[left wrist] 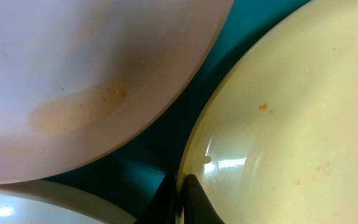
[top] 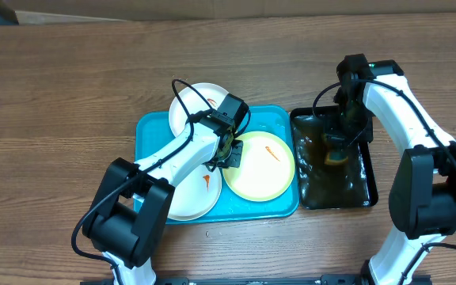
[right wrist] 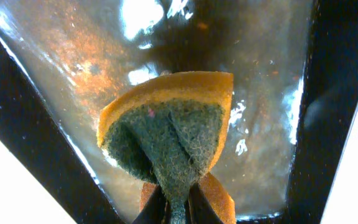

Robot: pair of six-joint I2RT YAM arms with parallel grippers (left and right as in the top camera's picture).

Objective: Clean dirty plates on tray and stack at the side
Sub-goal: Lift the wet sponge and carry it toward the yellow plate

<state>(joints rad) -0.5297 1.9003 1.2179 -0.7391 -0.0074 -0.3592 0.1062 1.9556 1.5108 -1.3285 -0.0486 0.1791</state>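
Overhead: shows tray (top: 153, 131) on wooden table (top: 54, 95), all three plates on it. Puts yellow-green plate (top: 264, 170) on tray's right half, orange smear near its centre. Puts far white plate (top: 199, 101) over tray's far edge, left of middle, hanging past the rim, smeared. Puts near white plate (top: 190, 196) on tray's near-left corner, smeared too. Finds left gripper (top: 229, 154) at tray's middle, down at yellow-green plate's left edge, between the two white plates. Places black tray (top: 366, 190) just right of tray, close alongside, holding dark liquid. Finds right gripper (top: 340, 146) above black tray, at orange sponge (top: 337, 157). Left wrist: looks onto tray's teal floor between plates. Catches fingers (left wrist: 197, 205) pinched tight on yellow-green plate's rim, rim running between them. Shows orange specks on that plate, a white plate with faint orange smear above tray floor, a second white rim low in the corner; cannot tell which white plate is which. Right wrist: shows fingers (right wrist: 197, 210) clenched on sponge, folding it, green scouring face toward camera, orange foam behind. Hangs over black tray's wet brown floor, right of tray; cannot tell whether sponge touches the liquid.
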